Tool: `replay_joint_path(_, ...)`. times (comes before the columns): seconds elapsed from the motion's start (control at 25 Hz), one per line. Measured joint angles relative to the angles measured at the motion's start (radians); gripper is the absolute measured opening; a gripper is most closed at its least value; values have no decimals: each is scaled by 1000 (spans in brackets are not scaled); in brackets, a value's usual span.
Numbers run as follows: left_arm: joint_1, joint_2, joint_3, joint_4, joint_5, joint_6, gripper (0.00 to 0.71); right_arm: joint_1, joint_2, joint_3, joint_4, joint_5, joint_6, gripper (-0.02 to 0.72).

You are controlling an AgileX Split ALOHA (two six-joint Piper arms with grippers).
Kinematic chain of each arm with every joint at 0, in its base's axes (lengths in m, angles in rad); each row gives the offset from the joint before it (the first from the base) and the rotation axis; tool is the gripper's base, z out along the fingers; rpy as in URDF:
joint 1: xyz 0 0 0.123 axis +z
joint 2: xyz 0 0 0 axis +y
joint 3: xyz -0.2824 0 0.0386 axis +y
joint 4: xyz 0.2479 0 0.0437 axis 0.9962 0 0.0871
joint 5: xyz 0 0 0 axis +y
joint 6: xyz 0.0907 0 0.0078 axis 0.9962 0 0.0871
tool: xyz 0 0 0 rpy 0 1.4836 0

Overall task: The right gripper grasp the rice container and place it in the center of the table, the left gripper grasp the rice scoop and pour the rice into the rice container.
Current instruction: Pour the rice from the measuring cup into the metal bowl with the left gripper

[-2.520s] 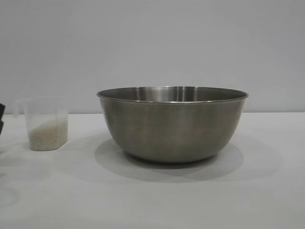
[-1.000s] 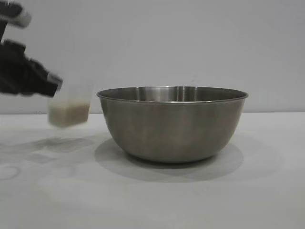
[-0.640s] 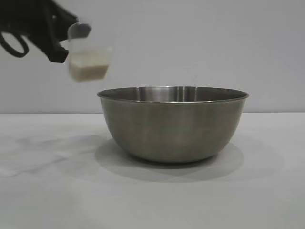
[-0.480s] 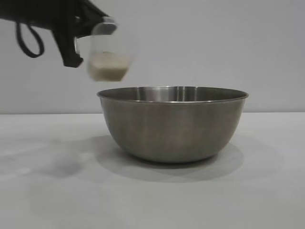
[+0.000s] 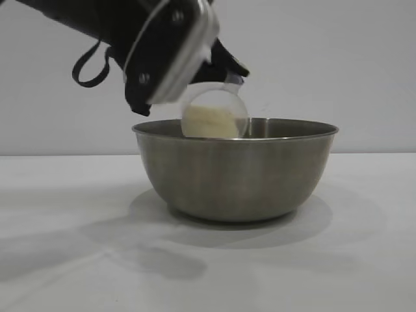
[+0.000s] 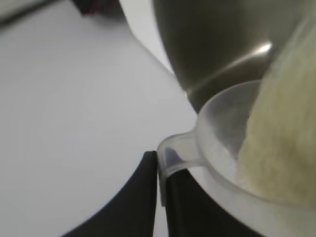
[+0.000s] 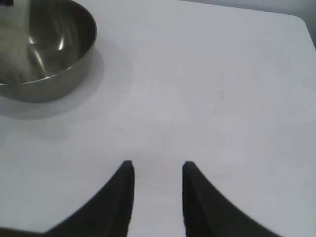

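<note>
The left pincer [image 5: 224,65], clamped on the rice scoop's [image 5: 214,115] handle, tips it over the rice container's [image 5: 235,170] rim so the rice [image 5: 207,121] falls inside, while the right pincer [image 7: 157,170] waits apart above bare worktop [image 7: 212,84].

Backdrop is a plain pale grey wall [image 5: 364,65], no windows or fixtures in frame. It meets a flat white matte counter [image 5: 364,260] along a straight horizontal line. Light looks soft and overhead, throwing diffuse shadows onto the counter surface. In the left wrist view a dark object [image 6: 96,6] sits at the far edge, too blurred to identify.
</note>
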Motion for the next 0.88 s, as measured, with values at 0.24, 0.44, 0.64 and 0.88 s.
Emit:
replay_joint_path(0.24,-16,2,-7,-1,-45,157,0,0,0,0,0,0,0,235)
replay_joint_path(0.44,-16,2,-7,15,-48,177,0,0,0,0,0,0,0,235)
replay_joint_path(0.64,-16,2,-7,-29,-48,24,0,0,0,0,0,0,0,235)
replay_joint_path(0.88,4,-6,-7,-399,-54,-816,0,0,0,0,0,0,0,235)
